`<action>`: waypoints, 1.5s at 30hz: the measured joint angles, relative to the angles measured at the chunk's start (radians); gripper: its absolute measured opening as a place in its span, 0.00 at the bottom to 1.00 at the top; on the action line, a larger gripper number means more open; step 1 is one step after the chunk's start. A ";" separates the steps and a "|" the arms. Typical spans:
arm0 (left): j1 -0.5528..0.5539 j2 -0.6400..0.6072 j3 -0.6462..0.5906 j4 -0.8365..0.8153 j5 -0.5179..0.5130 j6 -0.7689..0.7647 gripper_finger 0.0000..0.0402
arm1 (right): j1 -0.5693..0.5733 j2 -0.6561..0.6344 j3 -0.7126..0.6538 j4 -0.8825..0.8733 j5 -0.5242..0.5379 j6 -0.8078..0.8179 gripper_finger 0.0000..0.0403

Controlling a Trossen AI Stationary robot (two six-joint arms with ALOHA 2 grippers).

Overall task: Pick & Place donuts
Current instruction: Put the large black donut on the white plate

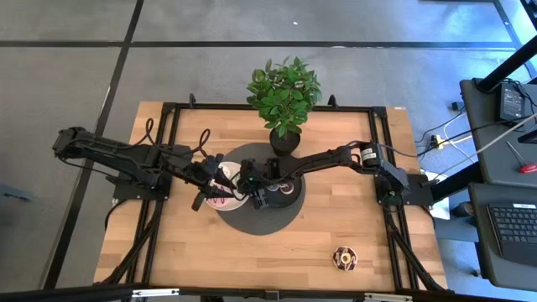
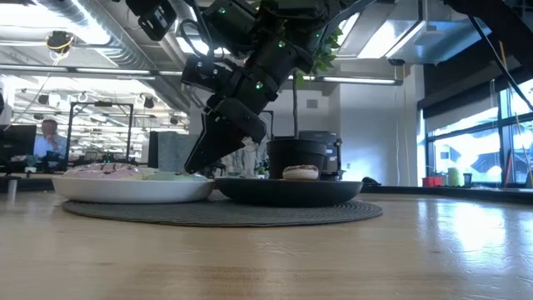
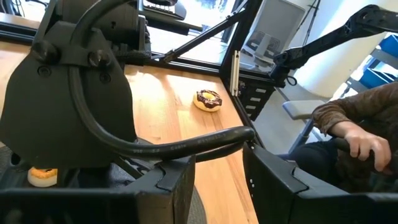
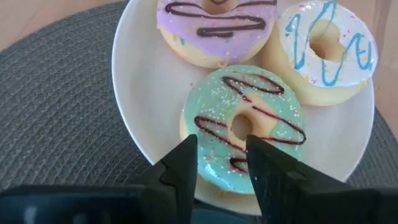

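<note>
On the left of the bench (image 1: 336, 243) the left gripper (image 1: 204, 186) hangs over the near edge of the white plate (image 1: 225, 205), its fingers (image 3: 171, 186) spread apart with nothing between them — it looks to be waiting. The white plate sits on a round grey mat (image 1: 268, 222) and carries the donuts: a purple-iced donut (image 4: 214, 28) with a chocolate drizzle, a white-iced donut (image 4: 323, 46) with blue squiggles and sprinkles, and a green-iced donut (image 4: 245, 124) with chocolate lines and white sprinkles. The right gripper (image 4: 221, 158) reaches in from the right and hovers directly over the green-iced donut, fingers (image 4: 180, 165) parted and holding nothing, their tips straddling the near rim of the ring. I judge the step in hand to be the release of the green-iced donut on the white plate. The next move would call for opening the fingers clear of the ring, then a gentle lift away, since the neighbouring donuts lie touching it. Just right of the white plate is a black plate (image 2: 291, 190) holding an orange-iced donut (image 2: 301, 172) — the white one is probably the place target. Behind stands a potted plant (image 1: 285, 96). Far right, near the front edge, a chocolate donut (image 1: 345, 258) with sprinkles lies alone on the bench, well apart.
</note>
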 joint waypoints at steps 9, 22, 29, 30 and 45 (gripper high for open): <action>0.000 0.004 0.000 -0.012 -0.002 0.001 0.32 | 0.006 -0.137 -0.017 -0.160 -0.090 0.030 0.34; -0.049 0.067 0.000 0.021 -0.004 0.008 0.32 | 0.187 -0.556 -0.497 -0.173 -0.031 0.303 0.34; -0.060 0.068 0.000 0.017 -0.004 0.008 0.32 | 0.408 -0.804 -0.738 -0.192 0.009 0.495 0.33; -0.060 0.068 0.000 0.017 -0.004 0.008 0.32 | 0.445 -0.829 -0.766 -0.192 0.011 0.516 0.33; -0.059 0.068 0.000 0.018 -0.010 0.008 0.32 | 0.788 -0.813 -0.833 -0.167 0.003 0.661 0.33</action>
